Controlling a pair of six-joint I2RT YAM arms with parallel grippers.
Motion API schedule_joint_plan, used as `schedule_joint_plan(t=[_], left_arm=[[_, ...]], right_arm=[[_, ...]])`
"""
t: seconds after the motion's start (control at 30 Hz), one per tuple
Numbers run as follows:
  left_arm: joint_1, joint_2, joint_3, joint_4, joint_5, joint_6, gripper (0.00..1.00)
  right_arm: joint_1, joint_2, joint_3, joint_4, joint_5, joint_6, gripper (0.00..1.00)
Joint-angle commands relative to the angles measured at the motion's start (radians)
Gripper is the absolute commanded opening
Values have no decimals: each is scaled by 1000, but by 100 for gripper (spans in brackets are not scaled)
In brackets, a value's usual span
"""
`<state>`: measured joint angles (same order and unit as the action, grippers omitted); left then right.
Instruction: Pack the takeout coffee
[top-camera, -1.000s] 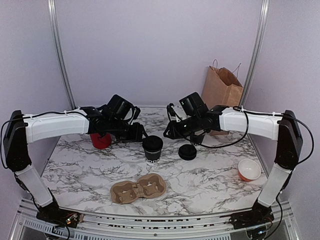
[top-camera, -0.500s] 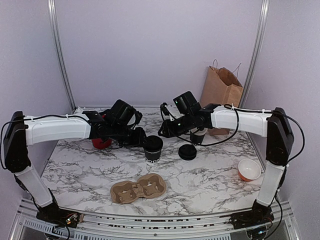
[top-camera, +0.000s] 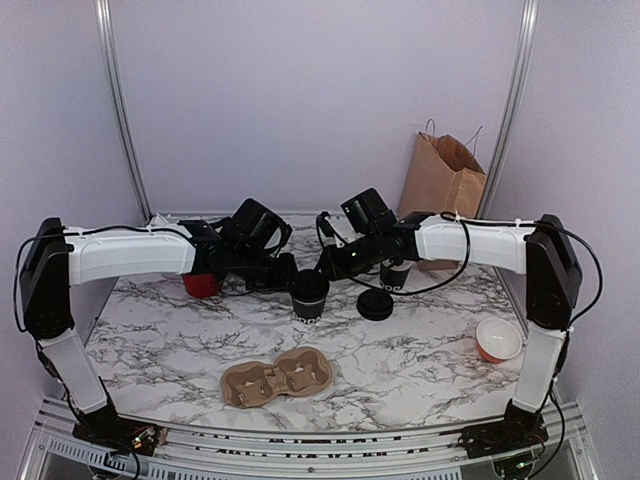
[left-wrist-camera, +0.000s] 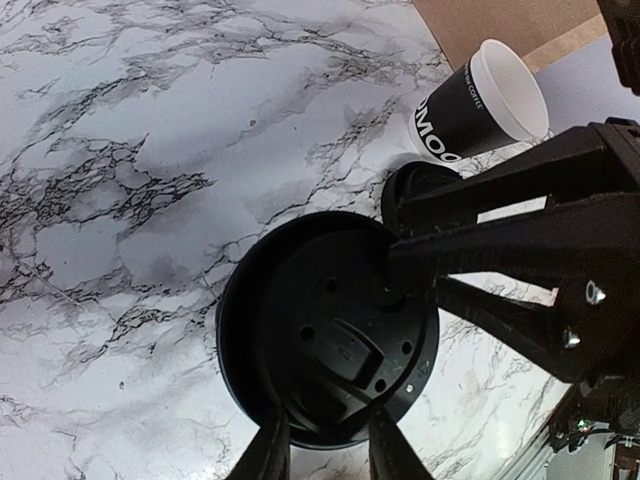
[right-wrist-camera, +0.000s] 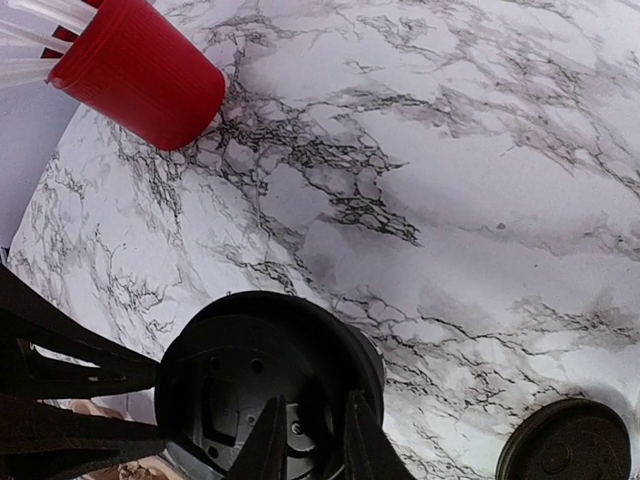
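The takeout coffee (top-camera: 310, 294), a small black cup with its black lid (left-wrist-camera: 330, 340) on, stands mid-table. My left gripper (top-camera: 289, 276) comes at it from the left; in its wrist view my left gripper (left-wrist-camera: 325, 445) has its jaws narrowly apart over the lid's near rim. My right gripper (top-camera: 327, 270) comes from the right; my right gripper (right-wrist-camera: 310, 435) also stands narrowly apart over the lid (right-wrist-camera: 260, 380). The right fingers (left-wrist-camera: 500, 235) touch the lid's top. I cannot tell whether either clamps the rim.
A second black cup (top-camera: 396, 272), open with a white inside, stands behind my right arm, and a loose black lid (top-camera: 375, 304) lies beside it. A red cup (top-camera: 203, 283) is at the left, a cardboard carrier (top-camera: 277, 378) in front, an orange bowl (top-camera: 498, 340) at the right, and a paper bag (top-camera: 443, 180) at the back right.
Both grippers have closed in on the lidded cup, the left from the left and the right from the right, and now meet over its lid. The cup has shifted slightly to the right.
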<state>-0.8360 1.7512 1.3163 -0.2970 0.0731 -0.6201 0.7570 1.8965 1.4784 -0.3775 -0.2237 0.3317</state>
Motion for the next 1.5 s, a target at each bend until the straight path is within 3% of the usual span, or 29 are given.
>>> schedule_joint_plan(t=[0.0, 0.43, 0.6, 0.73, 1.0, 1.47], left_arm=[[11, 25, 38, -10, -22, 20, 26], [59, 68, 107, -41, -5, 80, 25], [64, 69, 138, -60, -6, 100, 27], [66, 45, 129, -66, -3, 104, 33], [45, 15, 53, -65, -23, 90, 54], [32, 44, 31, -35, -25, 74, 51]], right_arm=[[24, 5, 35, 5, 15, 1, 19], [52, -64, -27, -15, 66, 73, 17], [48, -117, -61, -13, 121, 99, 22], [35, -162, -93, 7, 136, 122, 30], [-9, -176, -176, 55, 53, 138, 24], [-12, -127, -198, 114, -24, 157, 22]])
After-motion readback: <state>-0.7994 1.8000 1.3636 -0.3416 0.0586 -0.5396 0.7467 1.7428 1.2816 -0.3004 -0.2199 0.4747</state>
